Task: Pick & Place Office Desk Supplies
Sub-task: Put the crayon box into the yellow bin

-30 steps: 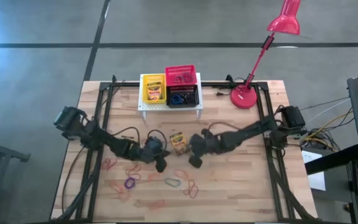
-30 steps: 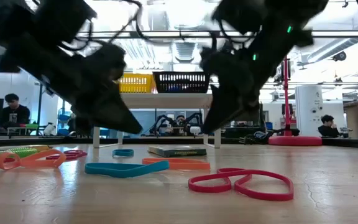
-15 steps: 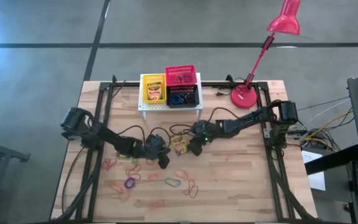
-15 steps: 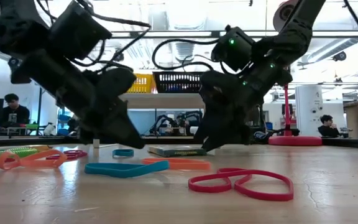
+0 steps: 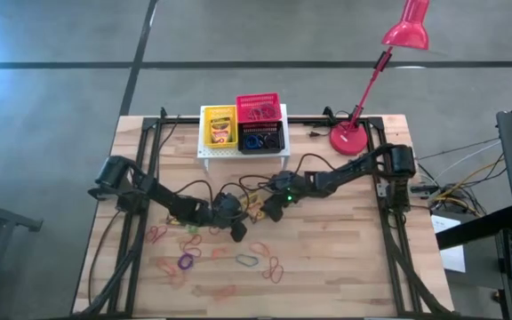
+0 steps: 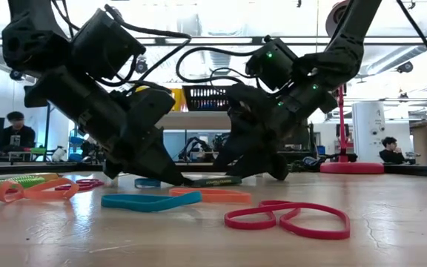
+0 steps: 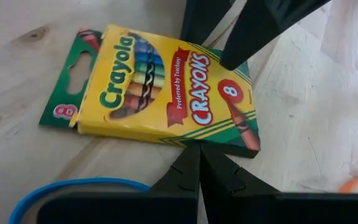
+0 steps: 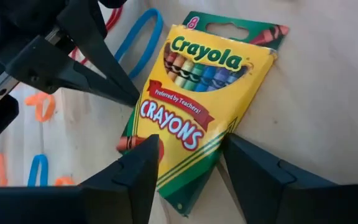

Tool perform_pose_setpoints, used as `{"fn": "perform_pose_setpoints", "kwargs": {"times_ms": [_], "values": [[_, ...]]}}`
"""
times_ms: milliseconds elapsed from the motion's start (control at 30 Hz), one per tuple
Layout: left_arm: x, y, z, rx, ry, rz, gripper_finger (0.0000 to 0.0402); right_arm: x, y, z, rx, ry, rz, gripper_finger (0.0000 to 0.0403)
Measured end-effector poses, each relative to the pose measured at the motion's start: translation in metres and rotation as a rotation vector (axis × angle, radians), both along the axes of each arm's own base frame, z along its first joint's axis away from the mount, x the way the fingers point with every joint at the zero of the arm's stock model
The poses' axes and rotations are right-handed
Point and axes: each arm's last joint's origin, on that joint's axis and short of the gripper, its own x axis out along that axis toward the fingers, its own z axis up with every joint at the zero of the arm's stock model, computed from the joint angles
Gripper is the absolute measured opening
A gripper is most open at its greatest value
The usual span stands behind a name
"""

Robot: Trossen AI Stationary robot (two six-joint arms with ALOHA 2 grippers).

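High: crayon box (image 5: 256,207) flat mid-table between left gripper (image 5: 236,233) and right gripper (image 5: 268,211) | Low: both grippers down at tabletop, box (image 6: 212,180) between them | Left wrist: fingers (image 7: 199,171) pressed together, tips at box (image 7: 160,93) edge | Right wrist: fingers (image 8: 135,171) spread wide, straddling box (image 8: 194,115) end, not clamped
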Motion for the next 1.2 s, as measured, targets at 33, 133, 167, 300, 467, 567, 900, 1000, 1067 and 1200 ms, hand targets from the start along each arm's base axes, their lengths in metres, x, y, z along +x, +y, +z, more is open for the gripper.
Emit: {"fn": "perform_pose_setpoints", "kwargs": {"times_ms": [33,133,167,300,467,567,900,1000,1067,1200], "values": [[0.000,0.000,0.000,0.000,0.001,0.000,0.0007,0.001,0.001,-0.002,-0.006,0.000,0.007,0.0175],[-0.001,0.000,-0.001,-0.001,0.002,0.000,0.0007,0.002,0.004,-0.003,-0.030,-0.002,0.009,0.0150],[-0.001,0.000,-0.001,-0.001,0.003,-0.001,0.0007,0.002,0.005,-0.002,-0.042,-0.005,0.005,0.0138],[-0.001,0.000,0.001,-0.008,0.003,-0.007,0.0007,0.000,0.011,0.005,-0.094,-0.013,-0.019,0.0080],[-0.003,0.000,0.008,-0.021,0.010,-0.024,0.0007,-0.004,0.022,0.011,-0.135,-0.009,0.021,0.0017],[-0.005,0.000,0.014,-0.027,0.003,-0.029,0.0007,-0.005,0.028,0.013,-0.157,-0.010,0.023,0.0013],[-0.022,0.002,0.030,-0.014,0.130,-0.072,0.0010,-0.016,0.069,0.020,-0.311,-0.038,-0.079,0.0008],[-0.022,0.001,0.030,-0.008,0.117,-0.131,0.0025,-0.020,0.087,0.021,-0.377,-0.055,-0.121,0.0008],[-0.021,0.000,0.032,-0.003,0.085,-0.155,0.0044,-0.023,0.097,0.021,-0.425,-0.069,-0.149,0.0008],[-0.017,-0.001,0.037,0.001,-0.013,-0.178,0.0101,-0.028,0.110,0.023,-0.515,-0.093,-0.207,0.0008]]}}
